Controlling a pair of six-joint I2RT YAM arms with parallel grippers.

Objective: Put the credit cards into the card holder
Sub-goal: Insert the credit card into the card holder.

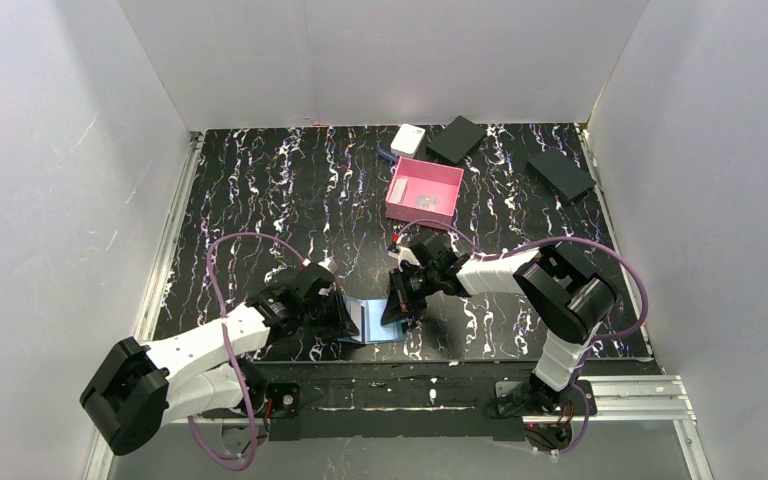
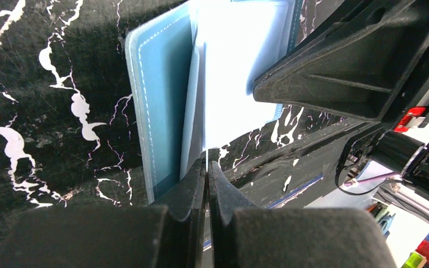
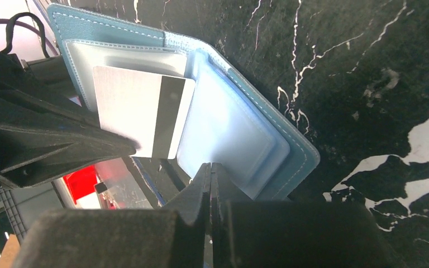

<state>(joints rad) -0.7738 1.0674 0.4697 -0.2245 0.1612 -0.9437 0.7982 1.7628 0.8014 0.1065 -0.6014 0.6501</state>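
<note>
Black fingers of the left gripper [image 2: 207,167] were squeezed together on the edge of a striped credit card at the blue card holder [image 2: 162,111], lower middle of frame. Right gripper [image 3: 210,170] was pressed tight too at the holder's edge, couldn't tell if it pinched anything. That striped credit card [image 3: 139,114] lay on the holder, upper left.

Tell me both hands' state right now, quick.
Left hand: closed, apparently pinching a credit card by its edge.
Right hand: closed on the clear inner sleeve of the card holder.
</note>
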